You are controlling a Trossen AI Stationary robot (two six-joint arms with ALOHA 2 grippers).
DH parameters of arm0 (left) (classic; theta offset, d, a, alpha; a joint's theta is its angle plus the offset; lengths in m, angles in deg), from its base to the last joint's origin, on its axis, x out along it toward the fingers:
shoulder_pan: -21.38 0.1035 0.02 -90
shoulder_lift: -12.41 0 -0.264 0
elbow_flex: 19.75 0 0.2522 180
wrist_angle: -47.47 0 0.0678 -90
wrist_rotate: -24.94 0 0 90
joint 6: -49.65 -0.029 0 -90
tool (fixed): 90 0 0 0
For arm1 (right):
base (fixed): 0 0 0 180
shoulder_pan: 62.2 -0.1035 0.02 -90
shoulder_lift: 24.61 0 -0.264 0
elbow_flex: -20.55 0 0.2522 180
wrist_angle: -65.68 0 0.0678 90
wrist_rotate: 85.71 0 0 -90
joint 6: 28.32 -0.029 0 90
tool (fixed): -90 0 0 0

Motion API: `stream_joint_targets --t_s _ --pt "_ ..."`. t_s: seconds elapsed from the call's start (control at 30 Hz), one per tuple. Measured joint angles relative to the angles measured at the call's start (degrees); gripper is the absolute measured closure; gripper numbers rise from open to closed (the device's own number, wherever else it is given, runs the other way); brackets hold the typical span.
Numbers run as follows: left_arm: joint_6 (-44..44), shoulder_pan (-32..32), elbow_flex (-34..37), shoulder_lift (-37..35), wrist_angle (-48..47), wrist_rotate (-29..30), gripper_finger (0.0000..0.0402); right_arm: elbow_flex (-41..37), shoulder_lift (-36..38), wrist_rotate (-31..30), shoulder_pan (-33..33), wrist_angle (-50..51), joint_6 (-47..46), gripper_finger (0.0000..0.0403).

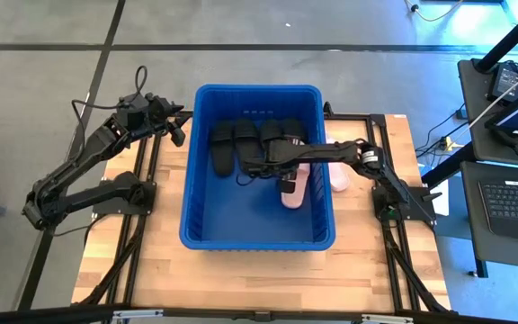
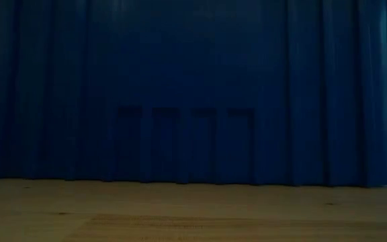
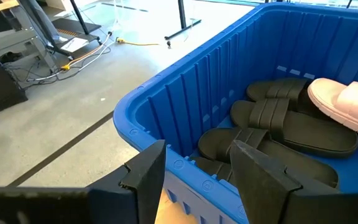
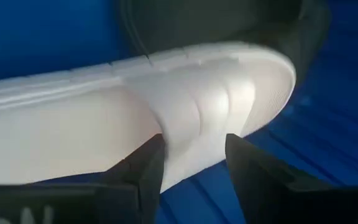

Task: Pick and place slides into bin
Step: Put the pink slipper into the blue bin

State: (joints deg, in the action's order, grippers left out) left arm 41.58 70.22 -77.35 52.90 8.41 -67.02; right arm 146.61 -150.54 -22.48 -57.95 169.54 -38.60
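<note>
Right gripper [image 4: 191, 168] open around the pale pink slide's strap in the bin [image 1: 257, 241], foam looking light, soft, bendy; left gripper [image 3: 194, 177] idling spread beside the rim.

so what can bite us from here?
The right gripper holds the pink slide only by its strap, so it could tip or slip out. The slide already lies in the bin beside the black slides. Another pink slide lies tight against the bin wall outside, awkward to grasp.
</note>
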Motion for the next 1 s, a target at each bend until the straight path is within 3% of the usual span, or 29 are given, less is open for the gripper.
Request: stream_joint_targets --t_s 0.23,0.43,0.7,0.9,1.0 --pt "0.02 0.0 0.0 0.0 0.0 0.01 0.0225 9.36 0.0 -0.07 -0.74 -0.06 2.86 0.0231" --pt "0.0 0.01 0.0 0.0 -0.41 0.01 0.0225 22.94 0.37 -0.21 -0.74 -0.71 0.62 0.0231" --pt "-0.02 0.05 0.0 0.0 -4.13 1.39 0.0225 16.06 13.44 -0.53 -0.55 -0.42 0.08 0.0231" --pt "0.02 0.02 0.0 -0.02 -4.13 1.89 0.0225 15.79 22.11 -0.99 -0.53 -0.06 0.09 0.0231" --pt "0.04 0.02 0.0 -0.18 -4.13 2.01 0.0225 15.66 26.69 -3.99 -0.57 -0.13 -0.16 0.0231"
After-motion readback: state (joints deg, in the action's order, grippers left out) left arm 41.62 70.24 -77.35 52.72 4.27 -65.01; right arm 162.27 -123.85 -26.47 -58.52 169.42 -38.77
